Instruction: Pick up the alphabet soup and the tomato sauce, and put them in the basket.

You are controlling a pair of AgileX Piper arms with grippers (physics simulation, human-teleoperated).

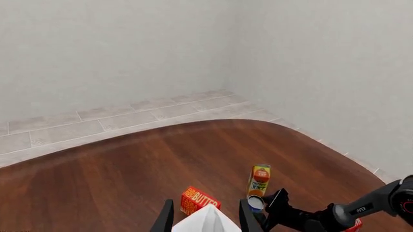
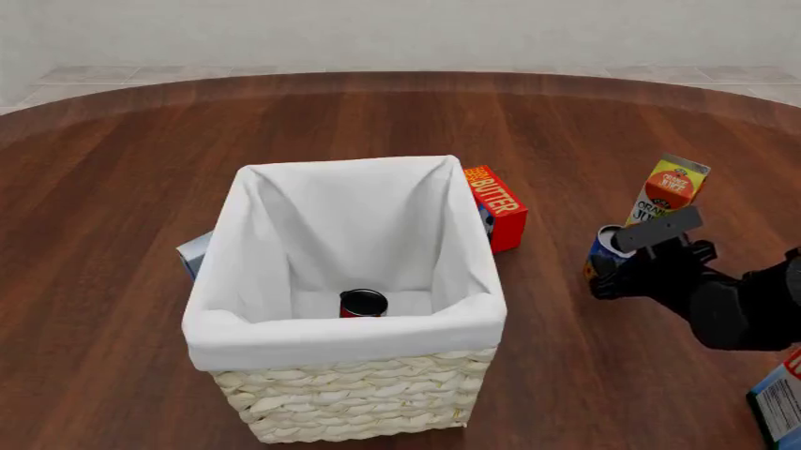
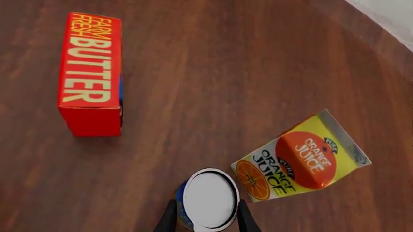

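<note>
Tomato sauce (image 2: 363, 303) stood upright on the floor of the basket (image 2: 356, 398), near its front wall. Right gripper (image 3: 208, 215) had a finger on each side of the alphabet soup (image 3: 208, 198), closed on the can just beside the orange juice carton (image 3: 300, 162). Butter box (image 3: 90, 72) lay apart from both, behind the basket's right corner. Left gripper (image 1: 205, 217) was spread apart above the basket's white lining, holding nothing
</note>
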